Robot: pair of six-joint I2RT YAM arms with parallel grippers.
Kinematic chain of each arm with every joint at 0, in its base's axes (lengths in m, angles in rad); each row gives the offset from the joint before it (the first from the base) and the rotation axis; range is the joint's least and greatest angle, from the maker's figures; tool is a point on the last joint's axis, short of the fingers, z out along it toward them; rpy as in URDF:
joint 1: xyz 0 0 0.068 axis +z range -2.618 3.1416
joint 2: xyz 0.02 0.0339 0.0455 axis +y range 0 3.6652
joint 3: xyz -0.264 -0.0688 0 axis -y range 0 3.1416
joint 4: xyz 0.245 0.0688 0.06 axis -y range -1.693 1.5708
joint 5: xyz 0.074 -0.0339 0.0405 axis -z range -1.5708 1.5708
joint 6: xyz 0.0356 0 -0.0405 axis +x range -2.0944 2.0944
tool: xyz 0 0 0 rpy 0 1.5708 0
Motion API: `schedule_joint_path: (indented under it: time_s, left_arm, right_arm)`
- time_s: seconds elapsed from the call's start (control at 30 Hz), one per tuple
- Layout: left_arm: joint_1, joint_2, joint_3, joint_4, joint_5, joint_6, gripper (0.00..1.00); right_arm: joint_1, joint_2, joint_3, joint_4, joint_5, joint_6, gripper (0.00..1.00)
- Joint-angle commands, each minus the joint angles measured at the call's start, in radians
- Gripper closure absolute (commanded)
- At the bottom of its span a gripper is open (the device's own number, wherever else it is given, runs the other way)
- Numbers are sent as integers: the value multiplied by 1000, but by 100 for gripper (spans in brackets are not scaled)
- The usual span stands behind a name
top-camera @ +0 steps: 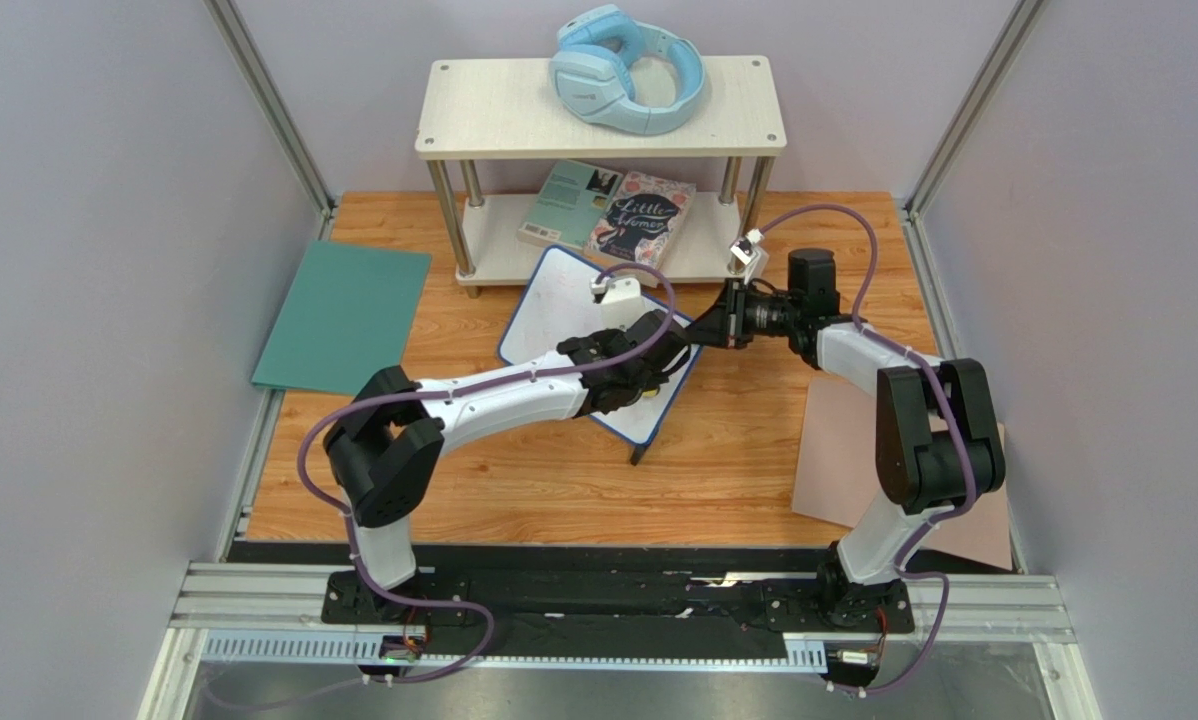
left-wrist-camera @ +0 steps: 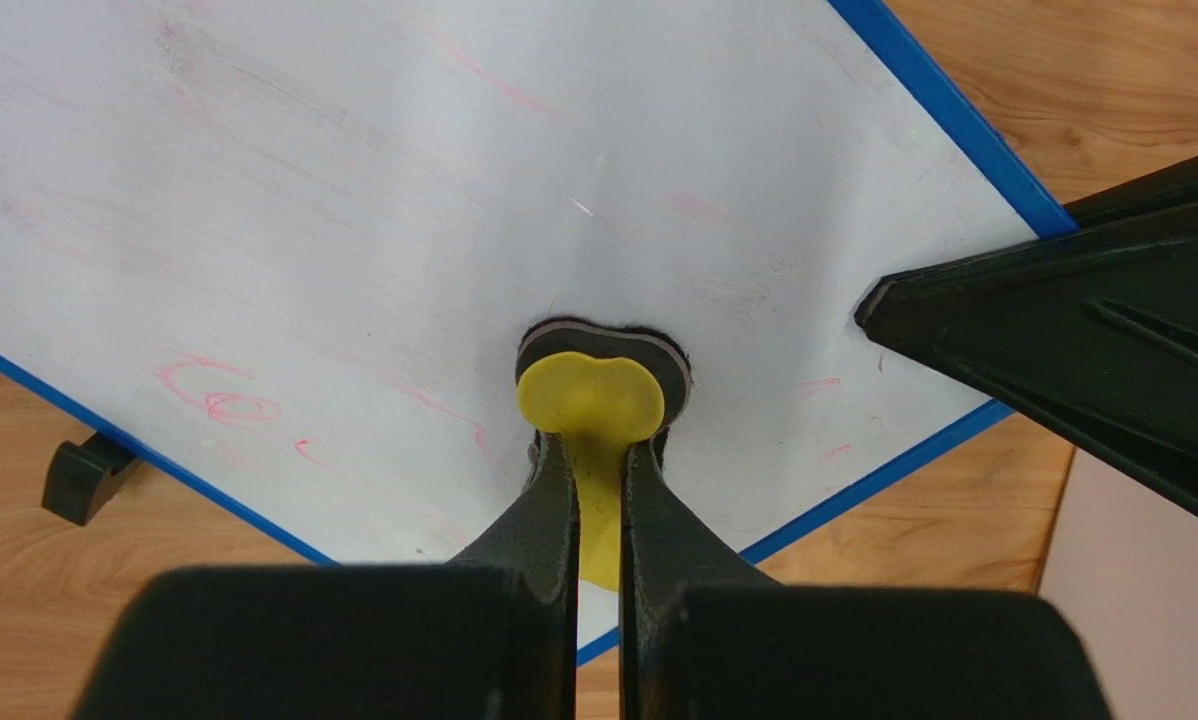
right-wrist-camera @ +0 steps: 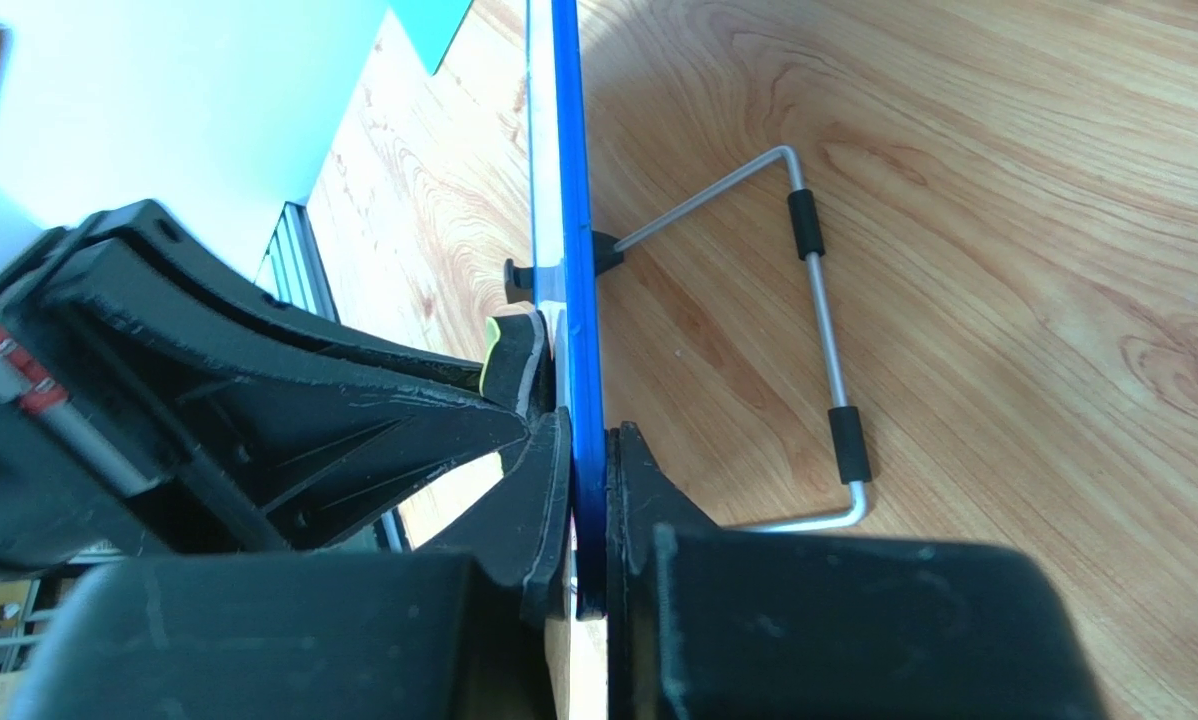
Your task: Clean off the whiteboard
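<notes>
The whiteboard, white with a blue rim, stands tilted on the wooden table on a wire stand. My left gripper is shut on a yellow eraser whose dark pad presses on the board face. Faint pink marks and smears remain on the board. My right gripper is shut on the board's blue edge, one finger on each side. In the top view my left gripper is over the board's lower right part and my right gripper holds its right edge.
A white two-tier shelf stands behind the board, with blue headphones on top and books below. A teal sheet lies at the left, a tan-pink sheet at the right. Grey walls close in both sides.
</notes>
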Motion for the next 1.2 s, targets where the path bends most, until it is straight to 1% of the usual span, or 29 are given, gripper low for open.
schedule_joint_path:
  time_s: [0.0,0.17,0.27,0.43,0.57,0.83,0.97,1.03,1.07,1.13,1.17]
  left_arm:
    - [52,-13,-146,20,127,-96,100]
    - [148,-87,-231,25,107,-104,100]
    - [187,-114,-251,37,101,-102,100]
    - [256,-123,-248,17,79,-119,100]
    - [294,-143,-255,-17,33,-151,100]
    - [415,-180,-286,-1,49,-139,100]
    - [437,-153,-268,54,97,-81,100]
    - [437,-131,-227,57,133,-38,100]
    - [431,-110,-214,60,177,-27,100]
    - [405,-91,-191,63,184,-7,100]
    - [371,-91,-190,63,164,-4,100]
  right_arm:
    - [30,15,-11,-14,148,-126,100]
    - [30,13,-12,-14,149,-128,100]
    - [30,13,-12,-14,148,-129,100]
    - [30,13,-11,-20,146,-136,100]
    - [29,13,-12,-22,148,-140,100]
    - [29,15,-12,-22,146,-142,100]
    - [30,18,-12,-22,146,-142,100]
    - [30,18,-12,-20,145,-139,100]
    - [30,18,-11,-22,145,-139,100]
    - [30,18,-12,-19,145,-137,100]
    - [30,16,-12,-20,145,-137,100]
